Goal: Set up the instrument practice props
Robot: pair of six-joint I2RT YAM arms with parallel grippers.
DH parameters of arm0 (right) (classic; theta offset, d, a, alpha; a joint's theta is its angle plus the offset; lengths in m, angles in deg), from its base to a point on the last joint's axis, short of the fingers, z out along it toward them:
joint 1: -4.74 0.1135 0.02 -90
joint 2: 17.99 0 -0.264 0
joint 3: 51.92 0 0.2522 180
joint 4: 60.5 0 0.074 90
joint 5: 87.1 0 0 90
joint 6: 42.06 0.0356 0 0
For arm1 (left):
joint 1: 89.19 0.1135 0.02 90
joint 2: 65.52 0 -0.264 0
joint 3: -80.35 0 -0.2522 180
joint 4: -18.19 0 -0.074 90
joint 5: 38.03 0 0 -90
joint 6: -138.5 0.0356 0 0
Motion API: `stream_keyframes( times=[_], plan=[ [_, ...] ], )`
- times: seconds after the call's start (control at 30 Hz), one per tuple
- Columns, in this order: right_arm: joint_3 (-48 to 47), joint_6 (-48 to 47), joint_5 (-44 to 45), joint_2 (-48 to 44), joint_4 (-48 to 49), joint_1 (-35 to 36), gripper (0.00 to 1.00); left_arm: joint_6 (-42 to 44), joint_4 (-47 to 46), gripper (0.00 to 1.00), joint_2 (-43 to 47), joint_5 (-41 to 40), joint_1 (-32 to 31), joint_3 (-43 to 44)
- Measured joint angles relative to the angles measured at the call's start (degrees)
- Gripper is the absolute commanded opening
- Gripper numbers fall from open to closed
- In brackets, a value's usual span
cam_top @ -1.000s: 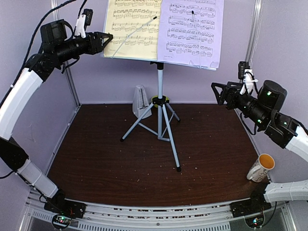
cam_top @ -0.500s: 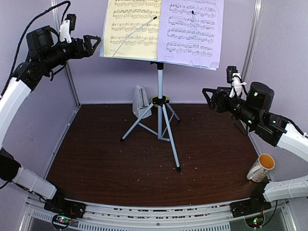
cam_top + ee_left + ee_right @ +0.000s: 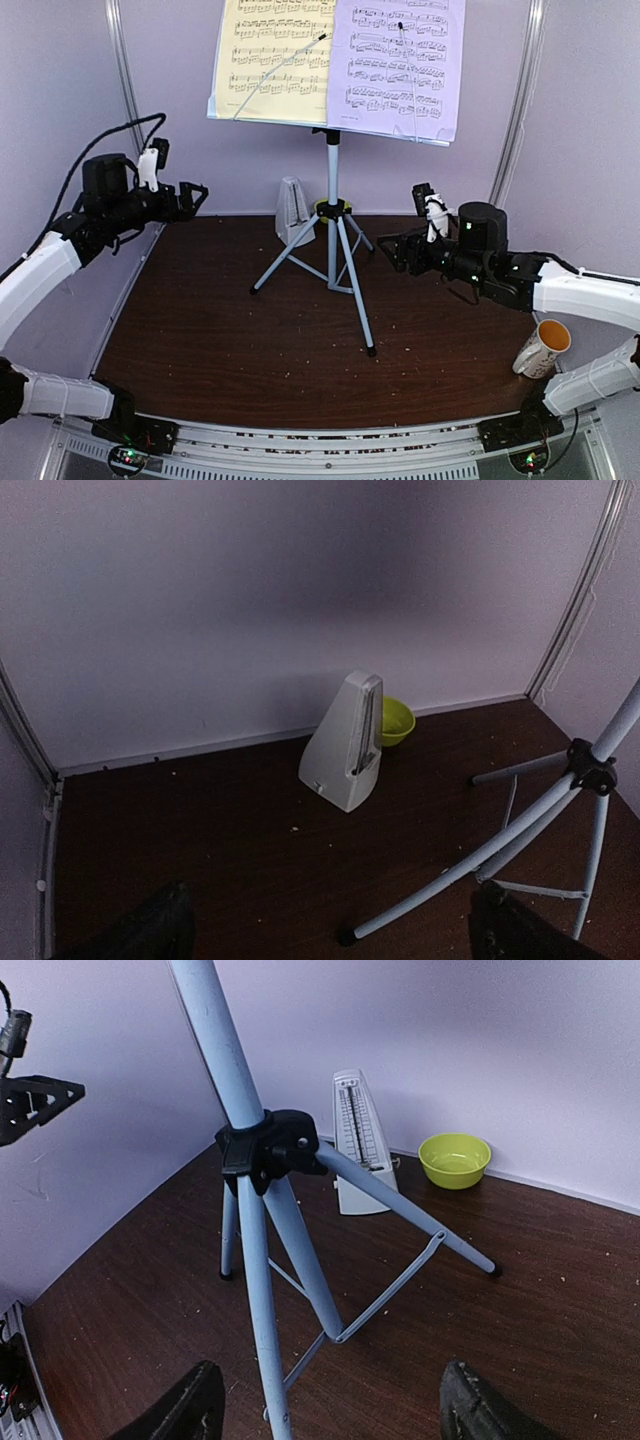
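The white music stand [image 3: 333,135] stands on its grey tripod [image 3: 335,255] mid-table. A yellow sheet [image 3: 270,60] and a lilac sheet [image 3: 400,65] lie side by side on its desk. The white pyramid metronome [image 3: 293,212] sits upright behind the tripod, near the back wall. My left gripper [image 3: 197,195] hovers open at the left, apart from everything; its wrist view looks at the metronome [image 3: 347,742] beyond the gripper [image 3: 330,925]. My right gripper [image 3: 386,248] is open just right of the tripod, whose legs [image 3: 262,1290] fill the view ahead of the gripper [image 3: 330,1402].
A small green bowl [image 3: 397,721] sits against the back wall just right of the metronome, also in the right wrist view as a bowl [image 3: 455,1158]. A white mug [image 3: 543,347] with an orange inside stands at the table's right edge. Purple walls enclose the table.
Both arms have dropped but are still well above the table. The left gripper opened wide and drew away left; the right one moved left toward the tripod.
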Motion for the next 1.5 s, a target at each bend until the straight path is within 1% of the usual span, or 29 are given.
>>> stream_keyframes(
  times=[0.1,0.17,0.23,0.37,0.5,0.63,0.8,0.97,1.2,1.23,1.37,1.5],
  plan=[
    [1.01,0.48,-0.33,0.55,0.83,0.24,0.75,-0.57,-2.45,0.98,-4.15,1.53,0.00,-4.00],
    [1.55,0.81,-0.33,0.52,1.46,0.24,0.76,-0.74,-4.17,0.98,-8.57,2.82,0.00,-4.09],
    [1.97,1.11,-0.28,0.42,1.81,0.24,0.78,-1.11,-5.38,0.98,-14.71,4.13,0.00,-1.95],
    [3.93,1.46,0.55,-1.66,1.95,0.24,0.80,-3.87,-7.23,0.98,-27.98,4.50,-0.02,6.91],
    [5.86,1.75,1.66,-4.31,1.95,0.24,0.81,-7.06,-9.42,0.98,-35.89,3.87,-0.42,14.99],
    [7.43,1.99,2.84,-5.92,1.81,0.24,0.82,-10.14,-9.64,0.98,-43.54,1.40,-1.62,26.34],
    [8.07,2.75,3.58,-6.01,1.53,0.24,0.82,-12.87,-9.05,0.98,-50.80,-1.53,-3.89,36.61],
    [8.07,3.48,3.34,-5.75,1.81,0.22,0.82,-13.68,-6.47,0.98,-57.86,-6.34,-7.06,45.90],
    [8.07,4.59,2.60,-4.24,1.99,0.24,0.82,-13.07,-1.90,0.98,-66.01,-13.57,-10.97,57.92],
    [8.07,4.76,2.43,-4.22,2.01,0.24,0.82,-12.92,-1.01,0.98,-68.39,-15.17,-11.34,61.16],
    [8.07,4.85,2.40,-4.09,2.03,0.22,0.82,-11.54,2.56,0.98,-73.31,-17.53,-11.32,68.30],
    [8.04,4.83,2.32,-3.30,2.10,0.22,0.82,-9.03,5.09,0.98,-76.91,-19.82,-11.50,72.91]
  ],
)
